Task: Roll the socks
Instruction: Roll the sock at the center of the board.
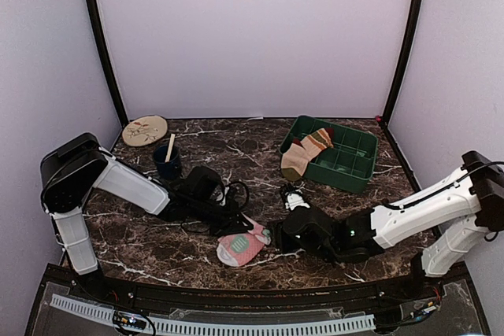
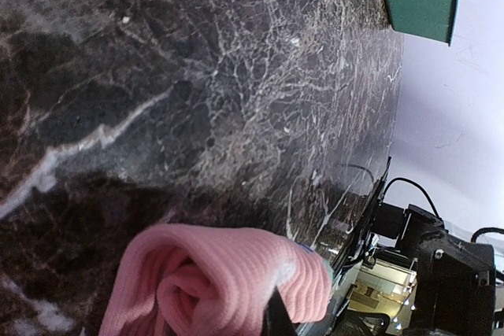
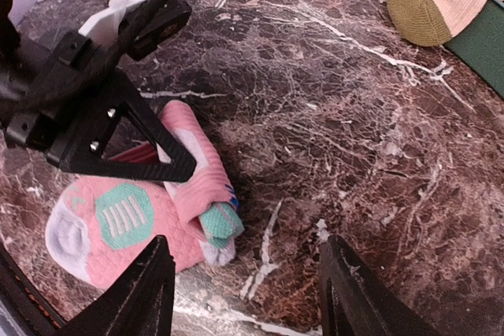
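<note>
Pink sock (image 3: 118,222) is lying on the marble table (image 1: 236,147) near the front edge, cuff end folded over.
Your left gripper (image 3: 177,169) is clenching that fold, one fingertip visible on top of the fabric; your right gripper (image 3: 248,289) is hanging released beside it.

Robot lab booth: plain white walls (image 1: 252,37), marble tabletop (image 1: 236,147).

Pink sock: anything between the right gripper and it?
Nothing visible. Only bare table lies between the right gripper, jaws open, and the pink sock. The left gripper is clamped on the sock's rolled end, reaching in from the far side.
</note>
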Controlling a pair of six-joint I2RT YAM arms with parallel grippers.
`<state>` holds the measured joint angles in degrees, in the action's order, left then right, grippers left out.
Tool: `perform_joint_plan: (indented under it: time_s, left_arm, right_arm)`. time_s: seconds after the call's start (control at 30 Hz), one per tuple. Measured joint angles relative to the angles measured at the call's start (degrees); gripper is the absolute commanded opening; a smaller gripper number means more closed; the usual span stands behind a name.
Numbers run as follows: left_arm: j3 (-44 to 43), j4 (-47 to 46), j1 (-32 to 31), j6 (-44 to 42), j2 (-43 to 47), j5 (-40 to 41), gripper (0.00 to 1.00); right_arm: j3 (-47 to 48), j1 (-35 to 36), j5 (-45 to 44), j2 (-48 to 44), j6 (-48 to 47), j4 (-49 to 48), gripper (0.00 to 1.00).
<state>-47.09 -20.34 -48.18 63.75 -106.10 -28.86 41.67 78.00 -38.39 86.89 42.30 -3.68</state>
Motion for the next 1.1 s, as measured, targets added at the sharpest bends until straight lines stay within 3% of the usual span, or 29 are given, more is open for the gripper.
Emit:
perform_joint_plan:
  time_s: [0.37,0.57,1.1]
  left_arm:
    - [4.7,-8.7,-1.5,-1.9,0.8,4.4,0.00]
    - [6.9,-13.2,-2.1,-3.9,0.8,6.0,0.00]
    - [10.9,-26.6,-3.1,-6.8,-2.4,6.8,0.00]
  right_arm:
    - [-5.9,-9.3,17.5,0.0,8.6,-13.2,0.62]
    - [-8.0,-12.2,25.1,4.8,12.9,-20.7,0.63]
    - [-8.6,-14.0,34.1,14.3,21.0,-34.9,0.66]
